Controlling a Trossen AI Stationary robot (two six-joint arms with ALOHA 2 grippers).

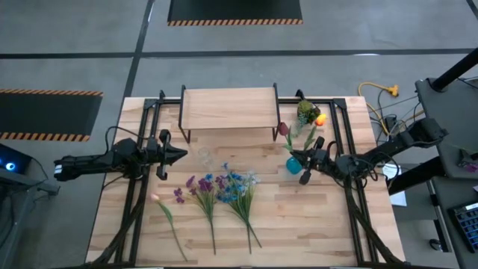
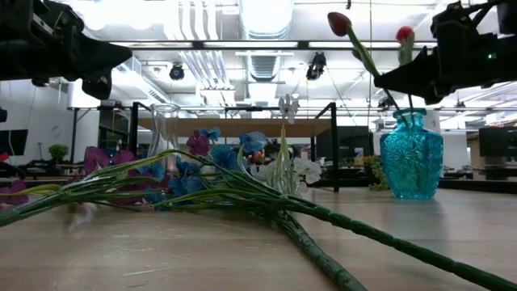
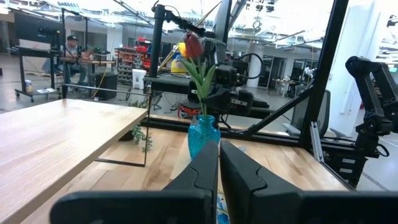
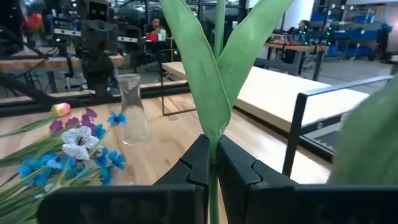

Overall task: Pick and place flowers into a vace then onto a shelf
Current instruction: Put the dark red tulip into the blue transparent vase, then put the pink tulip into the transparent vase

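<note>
Turquoise glass vase [image 1: 293,164] stands just right of the light-wood, black-legged shelf [image 1: 228,109], with a dark red tulip [image 1: 284,128] upright in it. The right gripper [image 1: 302,158], beside the vase, is clamped on that green stem. Three flower bunches [image 1: 220,188] lie left of the vase, stems pointing away from the shelf. The left gripper [image 1: 179,155] hovers with fingers together, near a clear glass carafe [image 1: 204,155].
</note>
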